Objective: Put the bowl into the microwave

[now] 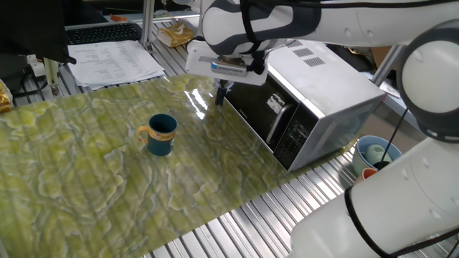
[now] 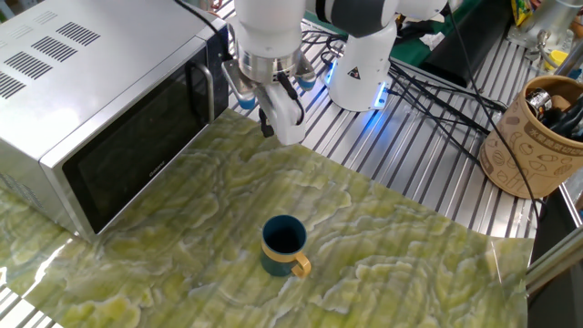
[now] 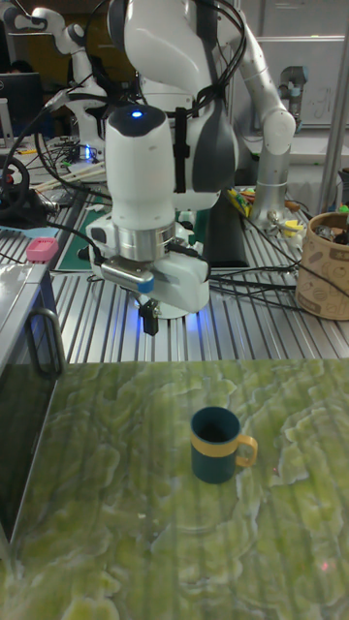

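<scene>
Opening step. The tool (image 2: 266, 125) hangs beside the door handle (image 2: 221, 88) of the microwave (image 2: 91, 100), fingers drawn together and holding nothing. The door appears closed. The mug (image 1: 161, 134) stands upright on the green-patterned surface (image 1: 86, 179), well apart from the tool, handle toward the camera in the other fixed view. Judged next: hook or grip the handle and swing the door open, before any approach to the bowl.

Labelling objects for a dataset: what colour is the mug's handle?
Yellow-tan, on the dark teal mug; the tall fixed view shows it best.
</scene>
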`<move>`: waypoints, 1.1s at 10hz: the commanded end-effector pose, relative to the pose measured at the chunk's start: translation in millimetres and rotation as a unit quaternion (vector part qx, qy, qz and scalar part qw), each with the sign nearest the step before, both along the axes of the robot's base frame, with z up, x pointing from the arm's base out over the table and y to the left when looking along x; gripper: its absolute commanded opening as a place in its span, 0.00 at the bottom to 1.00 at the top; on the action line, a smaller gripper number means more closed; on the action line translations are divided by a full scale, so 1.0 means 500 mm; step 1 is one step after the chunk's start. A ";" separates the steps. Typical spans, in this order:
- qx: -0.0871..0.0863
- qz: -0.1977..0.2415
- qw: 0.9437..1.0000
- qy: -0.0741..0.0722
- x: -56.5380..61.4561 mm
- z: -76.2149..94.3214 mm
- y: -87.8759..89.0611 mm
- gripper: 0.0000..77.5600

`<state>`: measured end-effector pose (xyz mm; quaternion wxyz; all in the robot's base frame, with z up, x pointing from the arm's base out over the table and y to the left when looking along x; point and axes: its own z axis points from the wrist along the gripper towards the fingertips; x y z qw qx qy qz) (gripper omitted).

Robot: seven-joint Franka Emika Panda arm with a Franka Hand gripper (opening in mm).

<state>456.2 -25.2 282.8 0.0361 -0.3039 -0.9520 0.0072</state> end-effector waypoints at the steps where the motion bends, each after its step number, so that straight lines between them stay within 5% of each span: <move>1: -0.019 -0.169 0.985 0.004 -0.029 0.001 0.006 0.00; 6: -0.031 -0.262 0.965 -0.002 -0.029 0.001 0.006 0.00; 8: -0.050 -0.311 0.949 -0.019 -0.028 0.001 0.006 0.00; 11: -0.056 -0.345 0.936 -0.033 -0.027 0.002 0.006 0.00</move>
